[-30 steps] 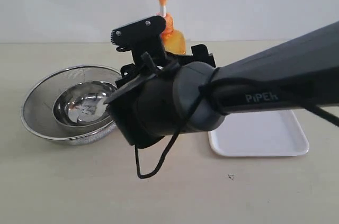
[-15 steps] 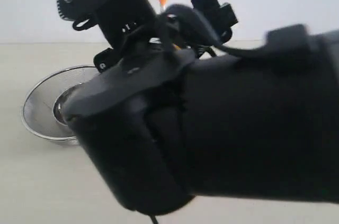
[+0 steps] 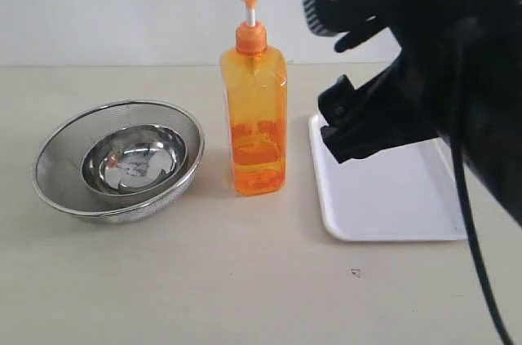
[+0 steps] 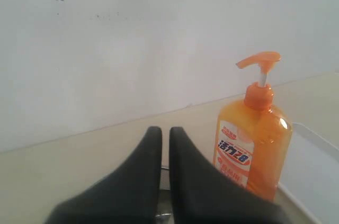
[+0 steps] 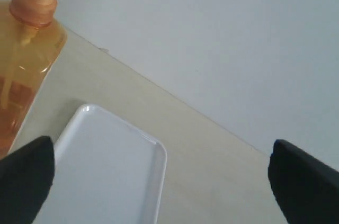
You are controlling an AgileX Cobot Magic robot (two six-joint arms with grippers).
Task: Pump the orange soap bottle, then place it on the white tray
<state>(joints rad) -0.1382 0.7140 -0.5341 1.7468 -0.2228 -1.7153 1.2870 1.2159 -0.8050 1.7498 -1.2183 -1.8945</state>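
Swung back from the middle, the right arm [image 3: 440, 76] now fills the upper right of the exterior view, uncovering the orange soap bottle [image 3: 257, 117] it hid a moment ago. That bottle stands upright on the counter [image 3: 245, 296] at frame centre, outside the right pincer [image 5: 164, 166], whose jaws are spread wide and hold nothing. The left pincer [image 4: 165, 139] is clenched and empty, the bottle beyond its tips. At centre right lies the white tray [image 3: 383, 206], just beside the bottle; the arm covers its far right part. At left, a mesh strainer [image 3: 57, 174] holds a small steel bowl [image 3: 134, 157].
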